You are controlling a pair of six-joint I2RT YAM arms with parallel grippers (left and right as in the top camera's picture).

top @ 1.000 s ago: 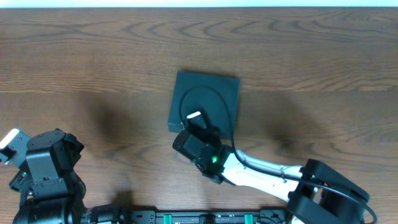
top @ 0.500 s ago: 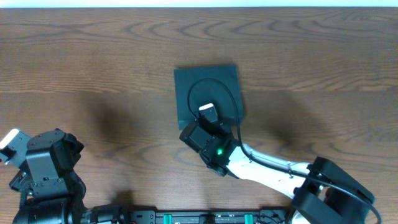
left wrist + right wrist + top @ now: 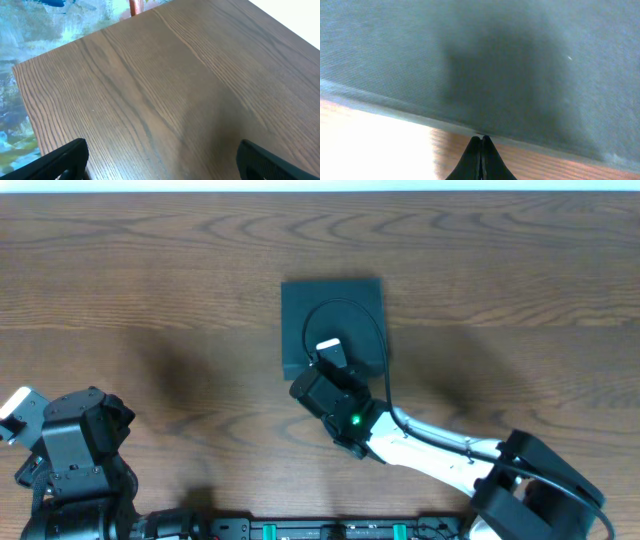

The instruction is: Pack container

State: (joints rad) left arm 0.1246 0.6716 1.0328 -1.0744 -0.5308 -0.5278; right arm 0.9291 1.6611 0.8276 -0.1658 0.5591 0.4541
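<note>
Box [image 3: 332, 325] lies flat on the table [image 3: 520, 270], roughly mid-width, lid down. Right claw [image 3: 481, 142]: fingers pressed together, holding nothing. Its tips sit at the box's near edge, right where the box side meets the wood. Can't tell if they actually touch the box. Left claw [image 3: 162, 150]: spread wide and empty, only bare wood between its fingers. It is well apart from the box, off to the box's near-left.
</note>
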